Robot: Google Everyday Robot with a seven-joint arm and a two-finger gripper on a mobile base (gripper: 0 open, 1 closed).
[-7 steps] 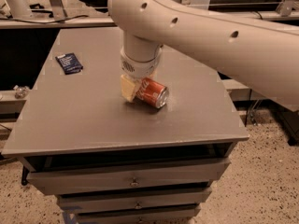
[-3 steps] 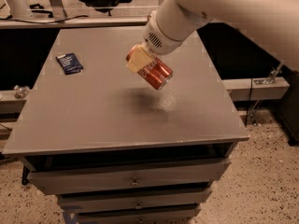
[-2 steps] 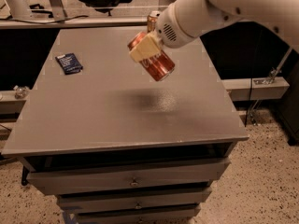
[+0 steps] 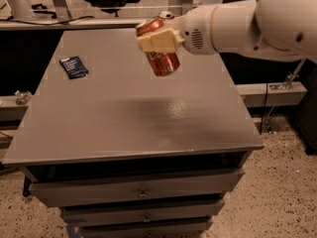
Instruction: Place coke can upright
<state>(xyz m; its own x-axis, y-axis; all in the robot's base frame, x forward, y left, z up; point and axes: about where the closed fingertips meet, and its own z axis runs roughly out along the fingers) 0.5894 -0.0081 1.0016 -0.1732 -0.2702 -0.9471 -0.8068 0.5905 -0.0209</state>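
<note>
The red coke can [image 4: 162, 61] with white script hangs in the air above the grey table [image 4: 124, 118], near the table's far middle. It is close to upright, leaning a little to the left at the top. My gripper [image 4: 157, 41] reaches in from the right and is shut on the can's upper half, its cream fingers [image 4: 159, 40] across the can's body. The can's shadow falls on the tabletop below.
A small dark blue packet [image 4: 74, 67] lies on the table's far left. The table has drawers below its front edge. A lower shelf [image 4: 270, 90] runs to the right and chairs and desks stand behind.
The gripper took the lying can off the tabletop, lifted it up and towards the back, and turned it from lying to nearly upright.
</note>
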